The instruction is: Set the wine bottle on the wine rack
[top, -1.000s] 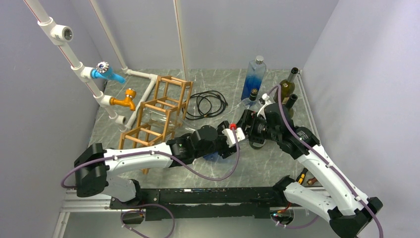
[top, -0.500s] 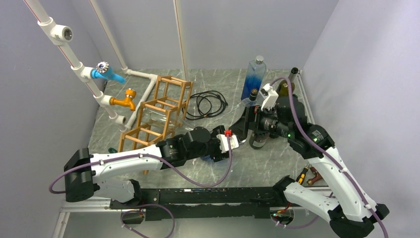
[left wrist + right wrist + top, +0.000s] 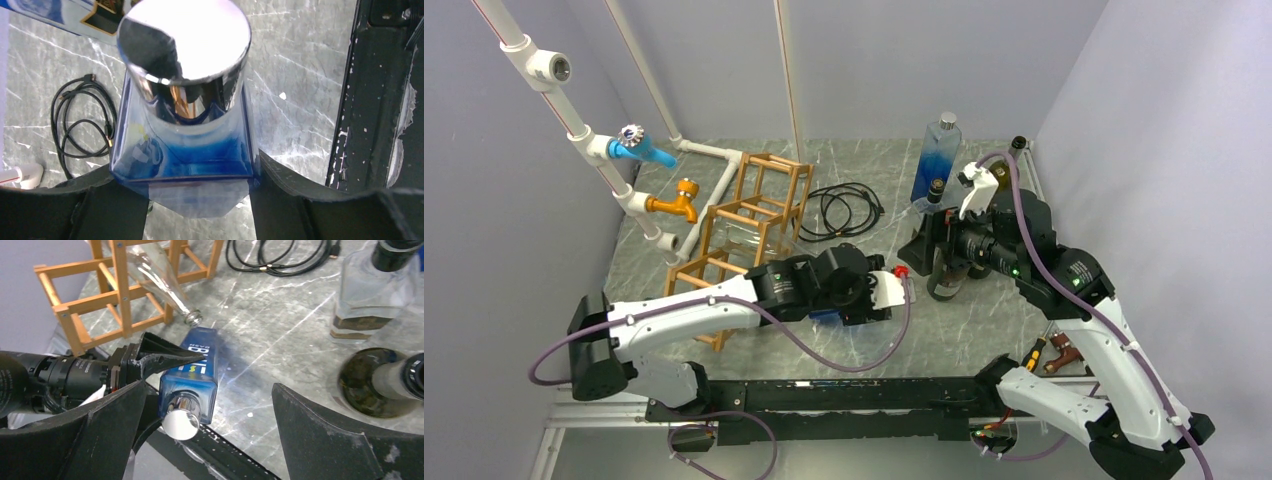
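Your left jaws clamp the blue wine bottle [image 3: 192, 375] by its shoulders beside the wine rack [image 3: 121, 290], laid on its side, base toward the rack, chrome cap [image 3: 180, 424] toward your right jaws, spread wide and empty

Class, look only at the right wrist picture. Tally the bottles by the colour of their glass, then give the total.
Blue: 1, the blue bottle
Clear: 2, the clear bottle in the wine rack and the square bottle
Dark green: 1, the dark green bottle
Total: 4
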